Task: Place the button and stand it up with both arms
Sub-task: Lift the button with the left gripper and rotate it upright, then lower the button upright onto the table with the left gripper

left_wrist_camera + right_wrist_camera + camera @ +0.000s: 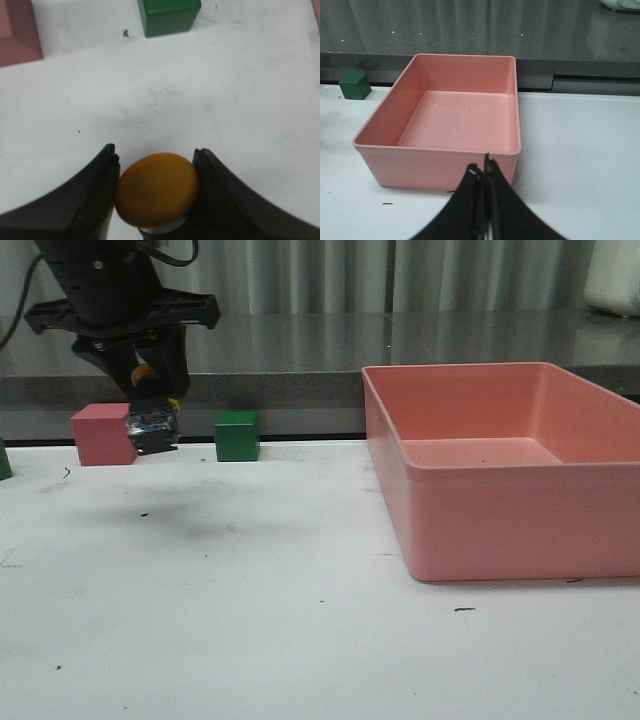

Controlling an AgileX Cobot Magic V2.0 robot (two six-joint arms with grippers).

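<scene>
My left gripper hangs above the far left of the table, shut on the button. In the front view the button's black base with blue-red marks hangs below the fingers, a little above the table. In the left wrist view the yellow cap sits between the two black fingers, facing the camera, and the gripper is over bare white table. My right gripper is shut and empty, close in front of the pink bin. It does not show in the front view.
A red cube stands just left of the held button, and a green cube to its right, both at the table's far edge. A large pink bin fills the right side. A dark counter runs behind the table.
</scene>
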